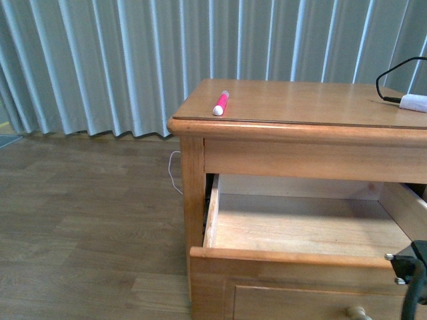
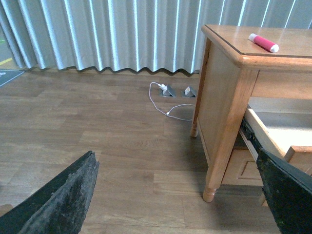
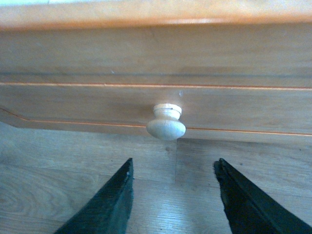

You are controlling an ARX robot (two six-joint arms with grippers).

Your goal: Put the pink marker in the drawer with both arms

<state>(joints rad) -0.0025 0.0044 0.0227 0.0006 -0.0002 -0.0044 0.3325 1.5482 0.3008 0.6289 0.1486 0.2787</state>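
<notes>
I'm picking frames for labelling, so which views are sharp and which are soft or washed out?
Front view: evenly lit and sharp, with the pink marker crisp on the tabletop. Left wrist view: the background is sharp, but the left claw looms dark and blurred in the foreground. Right wrist view: soft overall, the knob pale and washed out.

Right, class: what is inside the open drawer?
Only bare wood shows inside the drawer. The pink marker lies on the cabinet top. The strip behind the drawer's front panel is hidden.
</notes>
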